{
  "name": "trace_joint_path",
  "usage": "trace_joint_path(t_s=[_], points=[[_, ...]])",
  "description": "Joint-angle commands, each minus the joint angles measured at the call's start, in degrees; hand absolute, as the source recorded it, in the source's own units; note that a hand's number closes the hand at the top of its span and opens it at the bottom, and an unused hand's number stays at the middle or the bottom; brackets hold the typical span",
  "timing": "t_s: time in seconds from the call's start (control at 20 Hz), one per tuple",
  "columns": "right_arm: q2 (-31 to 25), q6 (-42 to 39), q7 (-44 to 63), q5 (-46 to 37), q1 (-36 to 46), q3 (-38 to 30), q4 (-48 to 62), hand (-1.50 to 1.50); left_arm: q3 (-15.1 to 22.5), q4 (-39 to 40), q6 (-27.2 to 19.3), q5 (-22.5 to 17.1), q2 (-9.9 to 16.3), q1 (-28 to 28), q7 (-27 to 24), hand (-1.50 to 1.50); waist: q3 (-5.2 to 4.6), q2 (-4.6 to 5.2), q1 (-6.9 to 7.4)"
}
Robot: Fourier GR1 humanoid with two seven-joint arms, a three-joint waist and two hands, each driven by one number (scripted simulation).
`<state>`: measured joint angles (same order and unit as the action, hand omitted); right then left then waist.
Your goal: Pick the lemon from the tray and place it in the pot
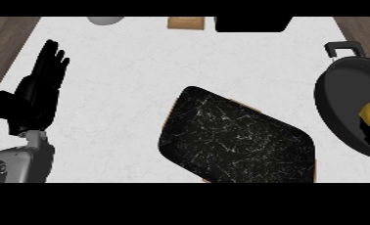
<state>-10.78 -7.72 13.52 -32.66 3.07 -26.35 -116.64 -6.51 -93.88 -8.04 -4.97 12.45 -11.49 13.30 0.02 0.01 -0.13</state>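
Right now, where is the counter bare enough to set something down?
Bare counter stretches between the resting left hand and the dark tray, and up toward the objects at the far edge. The right side is crowded: the tray nearly meets the pot.

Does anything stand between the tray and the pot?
Nothing visible does: only bare counter separates the tray from the pot. A yellow thing, probably the lemon, already lies in the pot at the view's right edge.
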Motion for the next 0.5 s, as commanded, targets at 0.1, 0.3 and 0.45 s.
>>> trace_joint_path(t_s=[0.1,0.3,0.45], points=[[-9.52,5.82,-10.1,-9.05,1.5,-4.28,12.96,1.5,0.46,1.04,-0.1,0.33,-0.43,-1.93,0.64,0.0,0.05,0.59,0.67],[-10.42,15.35,-11.31,-19.55,4.89,-2.65,24.71,1.5,1.88,1.53,0.4,0.83,-1.56,-1.11,-0.55,0.0,0.05,0.63,1.49],[-13.38,17.94,-16.9,-17.31,7.01,-4.43,34.77,1.5,-0.67,0.42,1.63,-0.75,-0.09,-0.26,-1.08,0.0,0.01,0.15,0.68]])
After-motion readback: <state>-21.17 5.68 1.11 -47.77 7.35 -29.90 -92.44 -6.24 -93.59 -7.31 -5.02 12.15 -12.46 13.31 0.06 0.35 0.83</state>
